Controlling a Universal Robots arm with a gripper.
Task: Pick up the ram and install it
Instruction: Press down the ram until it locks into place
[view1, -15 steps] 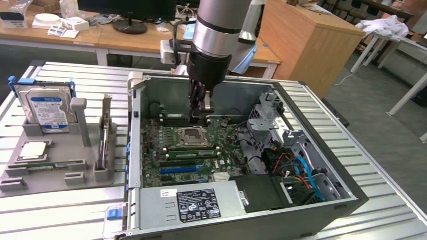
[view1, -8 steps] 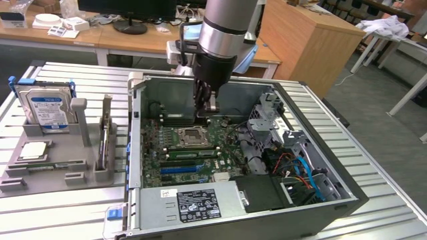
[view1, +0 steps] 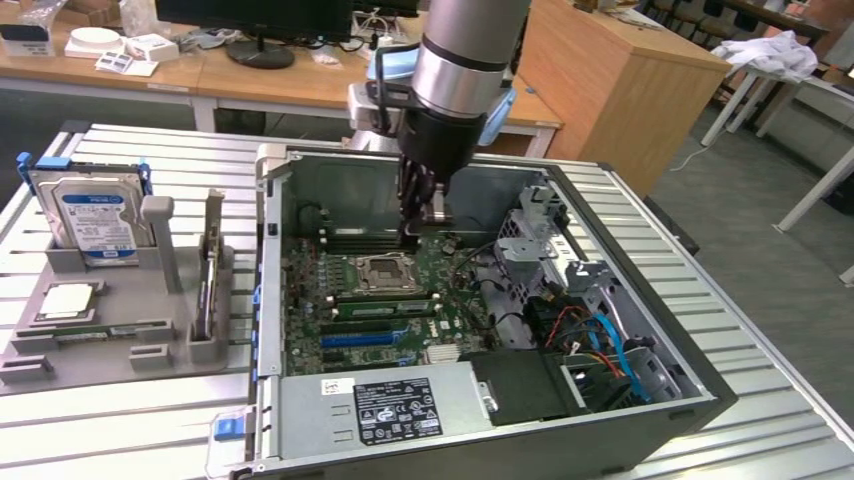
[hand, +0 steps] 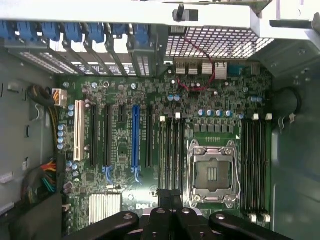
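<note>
**Open computer case (view1: 667, 400) with the gripper (view1: 424, 228) inside, fingers pressed together and nothing seen between them.**

The word "DELL" (hand: 136, 198) is read on the motherboard (hand: 120, 90). The print on the power supply label (view1: 394, 405) and on the hard drive (view1: 91, 215) cannot be read. One CPU socket (hand: 212, 172) and one long blue slot (hand: 135, 140) are counted. On the grey tray (view1: 80, 352), well apart from the gripper, one ram (view1: 96, 332) lies flat. One expansion card (view1: 210, 275) stands there on edge.
</note>
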